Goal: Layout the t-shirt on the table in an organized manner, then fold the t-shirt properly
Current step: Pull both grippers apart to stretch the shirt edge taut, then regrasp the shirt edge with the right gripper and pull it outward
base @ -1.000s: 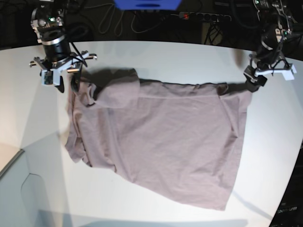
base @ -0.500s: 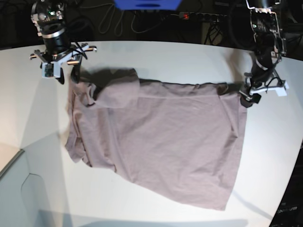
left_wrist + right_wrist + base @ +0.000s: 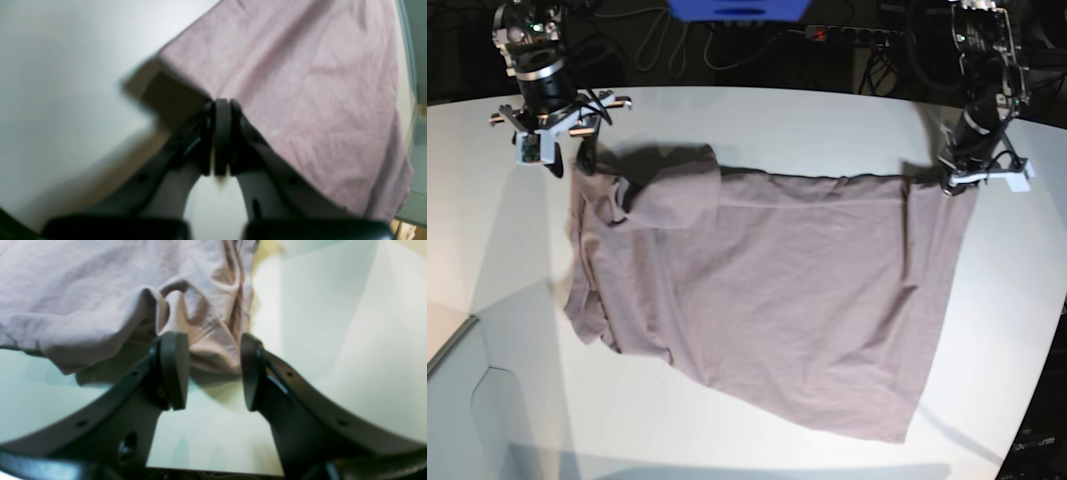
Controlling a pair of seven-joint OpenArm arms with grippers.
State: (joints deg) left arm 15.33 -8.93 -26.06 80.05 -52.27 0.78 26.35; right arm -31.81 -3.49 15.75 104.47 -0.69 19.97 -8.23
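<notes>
The mauve-grey t-shirt (image 3: 787, 300) lies spread on the white table (image 3: 777, 120), with its left side bunched and folded over. My left gripper (image 3: 954, 185) is at the shirt's back right corner, shut on the hem there. In the left wrist view the gripper (image 3: 222, 103) pinches the cloth (image 3: 300, 83) at its edge, and that edge is lifted over its shadow. My right gripper (image 3: 567, 160) hangs open over the bunched back left corner. In the right wrist view its fingers (image 3: 173, 370) stand apart, with a wrinkled fold (image 3: 203, 340) just beyond the gap.
Cables and a power strip (image 3: 857, 35) lie beyond the table's back edge, beside a blue object (image 3: 737, 10). The table's curved edge (image 3: 1037, 330) runs close to the shirt's right side. A lower grey surface (image 3: 457, 400) sits at the front left.
My left gripper has shut on the shirt's back right corner and drawn it to the right, stretching the back edge straighter. The right gripper shifted slightly, then held still, open.
</notes>
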